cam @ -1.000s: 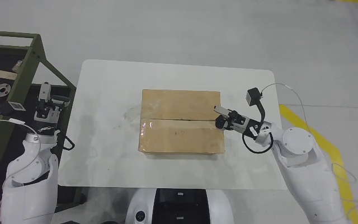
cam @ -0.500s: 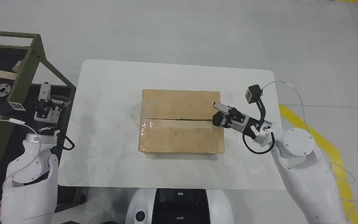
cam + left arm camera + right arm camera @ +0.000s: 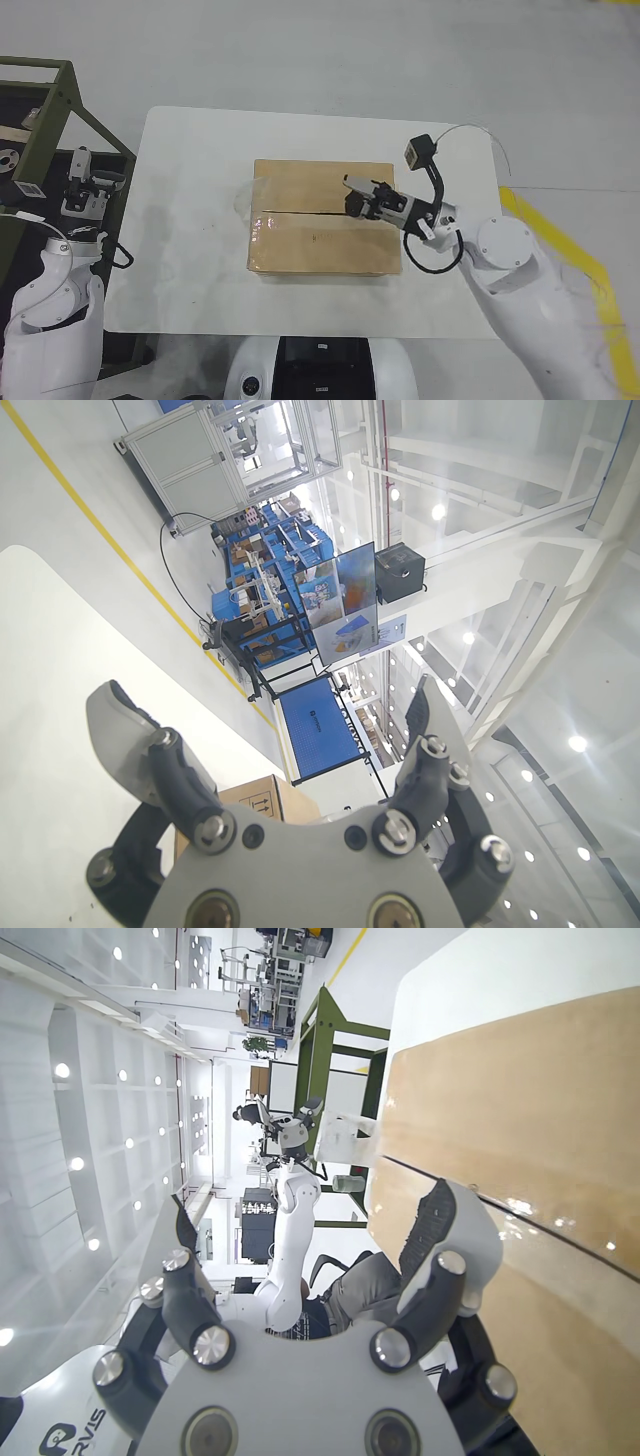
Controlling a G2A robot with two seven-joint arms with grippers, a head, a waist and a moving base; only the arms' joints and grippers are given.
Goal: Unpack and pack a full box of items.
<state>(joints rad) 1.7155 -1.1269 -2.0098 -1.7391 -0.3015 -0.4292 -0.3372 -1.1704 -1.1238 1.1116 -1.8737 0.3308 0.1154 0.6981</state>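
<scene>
Right tool point(image 3: 350, 196) has advanced leftward over the box point(image 3: 300, 245) — released, empty — with the left-right seam point(image 3: 300, 212) close alongside.

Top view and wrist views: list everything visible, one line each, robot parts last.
cardboard box: one, brown, flaps closed along a middle seam, centre of the table.
table: one, white, under the box.
metal frame: one, olive green, beyond the table's left edge.
floor line: one, yellow, on the floor to the table's right.
right tool: one, grey and black, open, over the box top at the seam.
left tool: one, grey and black, open, empty, off the table's left edge.
</scene>
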